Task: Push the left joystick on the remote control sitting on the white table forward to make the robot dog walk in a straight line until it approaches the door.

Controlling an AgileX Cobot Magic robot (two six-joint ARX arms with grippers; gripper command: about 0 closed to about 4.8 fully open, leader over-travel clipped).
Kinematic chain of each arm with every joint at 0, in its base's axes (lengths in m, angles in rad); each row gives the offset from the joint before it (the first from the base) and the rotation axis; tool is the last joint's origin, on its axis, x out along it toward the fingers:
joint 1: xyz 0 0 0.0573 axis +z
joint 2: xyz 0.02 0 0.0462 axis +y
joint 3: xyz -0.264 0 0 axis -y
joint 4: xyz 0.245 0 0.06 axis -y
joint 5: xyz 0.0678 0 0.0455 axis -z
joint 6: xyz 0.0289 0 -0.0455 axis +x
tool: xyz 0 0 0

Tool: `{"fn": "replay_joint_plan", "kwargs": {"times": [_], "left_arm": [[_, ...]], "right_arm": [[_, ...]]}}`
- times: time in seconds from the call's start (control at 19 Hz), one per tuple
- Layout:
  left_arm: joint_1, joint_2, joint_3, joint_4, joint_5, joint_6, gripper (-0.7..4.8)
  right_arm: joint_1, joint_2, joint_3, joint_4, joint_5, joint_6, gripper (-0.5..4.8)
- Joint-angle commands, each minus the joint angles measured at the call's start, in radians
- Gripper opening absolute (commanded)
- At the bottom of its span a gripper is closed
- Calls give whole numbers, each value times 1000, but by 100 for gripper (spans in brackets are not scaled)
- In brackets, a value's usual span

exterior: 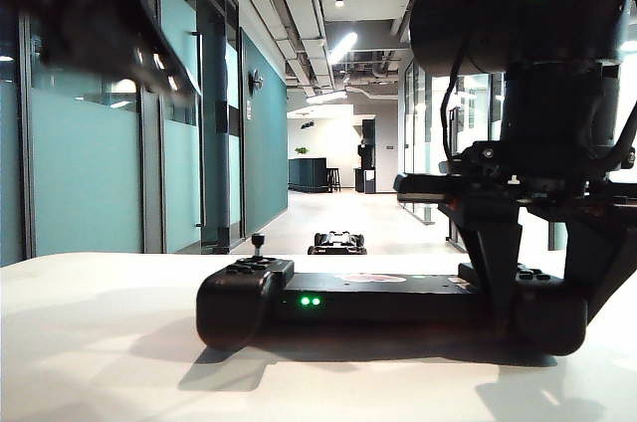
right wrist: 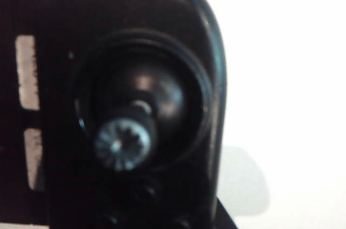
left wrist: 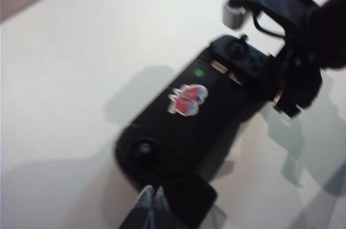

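Observation:
The black remote control (exterior: 378, 298) lies on the white table (exterior: 100, 342) with two green lights on its near face. Its left joystick (exterior: 258, 240) stands upright and untouched at the free end. My right gripper (exterior: 545, 288) straddles the opposite end, one finger on each side, shut on it. The right wrist view is filled by that end's own stick (right wrist: 121, 141). My left gripper (left wrist: 152, 195) is shut and empty, hanging above the table well short of the left joystick (left wrist: 143, 150). The robot dog (exterior: 336, 241) stands small on the corridor floor beyond the table.
My left arm (exterior: 100, 14) is a dark blur high at the exterior view's upper left. A long corridor with teal glass walls (exterior: 90, 173) and door frames runs away behind the table. A red and blue sticker (left wrist: 188, 99) marks the controller's flat bar.

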State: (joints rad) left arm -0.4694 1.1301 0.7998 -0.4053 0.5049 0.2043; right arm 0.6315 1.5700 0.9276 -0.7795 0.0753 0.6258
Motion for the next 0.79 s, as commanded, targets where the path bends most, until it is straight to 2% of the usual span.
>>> {"fn": "replay_joint_plan", "kwargs": {"times": [0.05, 0.26, 0.37, 0.79], "left_arm": [[-2, 77, -44, 95, 76, 35, -5], [-2, 210, -46, 160, 107, 78, -5], [-2, 263, -46, 193, 128, 77, -5], [-2, 354, -46, 270, 192, 80, -5]], "right_arm": [[1, -3, -1, -1, -6, 10, 198], [1, -2, -1, 6, 1, 0, 198], [1, -2, -1, 9, 2, -32, 198], [2, -2, -1, 28, 5, -33, 198]]}}
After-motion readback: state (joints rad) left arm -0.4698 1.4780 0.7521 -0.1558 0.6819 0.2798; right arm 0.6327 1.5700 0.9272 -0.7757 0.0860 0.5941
